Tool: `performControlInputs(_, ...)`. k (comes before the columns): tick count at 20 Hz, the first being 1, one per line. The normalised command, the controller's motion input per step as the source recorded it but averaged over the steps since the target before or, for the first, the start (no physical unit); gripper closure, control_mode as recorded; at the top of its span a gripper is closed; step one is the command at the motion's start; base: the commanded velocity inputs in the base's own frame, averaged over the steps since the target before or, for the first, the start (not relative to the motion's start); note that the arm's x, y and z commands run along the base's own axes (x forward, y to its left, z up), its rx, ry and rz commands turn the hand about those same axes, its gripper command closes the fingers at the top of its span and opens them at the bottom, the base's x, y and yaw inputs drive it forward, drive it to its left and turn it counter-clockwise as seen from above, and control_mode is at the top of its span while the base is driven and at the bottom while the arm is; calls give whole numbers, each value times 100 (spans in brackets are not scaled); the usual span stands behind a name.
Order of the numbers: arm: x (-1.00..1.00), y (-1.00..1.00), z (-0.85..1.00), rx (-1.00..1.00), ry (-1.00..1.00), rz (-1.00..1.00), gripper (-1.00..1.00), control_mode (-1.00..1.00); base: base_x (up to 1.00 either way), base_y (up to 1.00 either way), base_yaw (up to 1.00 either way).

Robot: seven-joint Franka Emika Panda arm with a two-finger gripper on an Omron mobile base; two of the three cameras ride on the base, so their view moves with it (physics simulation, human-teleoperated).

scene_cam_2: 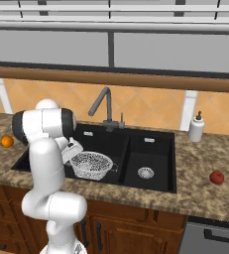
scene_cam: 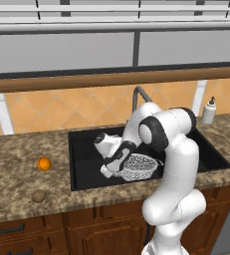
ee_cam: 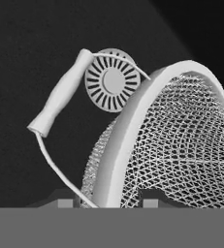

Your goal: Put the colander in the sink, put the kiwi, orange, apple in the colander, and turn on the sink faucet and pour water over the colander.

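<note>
The silvery mesh colander (scene_cam: 136,167) (scene_cam_2: 91,164) (ee_cam: 181,145) sits in the left basin of the black sink (scene_cam: 81,149) (scene_cam_2: 155,149). My gripper (scene_cam: 111,172) (scene_cam_2: 72,149) (ee_cam: 108,202) reaches down at its left edge. It straddles the rim beside the side handle (ee_cam: 60,94), and its fingers stand a little off the rim, so it is open. The orange (scene_cam: 44,164) (scene_cam_2: 7,141) and the kiwi (scene_cam: 38,196) lie on the counter left of the sink. On the counter to the sink's right is the apple (scene_cam_2: 216,177). The faucet (scene_cam: 136,94) (scene_cam_2: 103,104) stands behind the sink; no water is in view.
A white soap bottle (scene_cam: 209,110) (scene_cam_2: 196,127) stands at the back right of the sink. The right basin holds a steel drain (scene_cam_2: 145,172). Another drain (ee_cam: 112,81) lies just beyond the colander. A wooden ledge runs above the tiled backsplash.
</note>
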Motion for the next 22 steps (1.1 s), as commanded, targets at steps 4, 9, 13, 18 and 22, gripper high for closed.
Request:
performControlInputs(4,-1,-2,-2,6,0,0,-100,-100,0,0,0)
performControlInputs(9,-5,5,11,4,0,0,-100,-100,0,0,0)
performControlInputs(13,-27,14,38,5,0,0,-100,-100,0,0,0)
performControlInputs(18,-40,7,62,3,-3,0,-100,-100,0,0,0)
performControlInputs(22,-44,-2,66,9,-4,0,-100,-100,0,0,0)
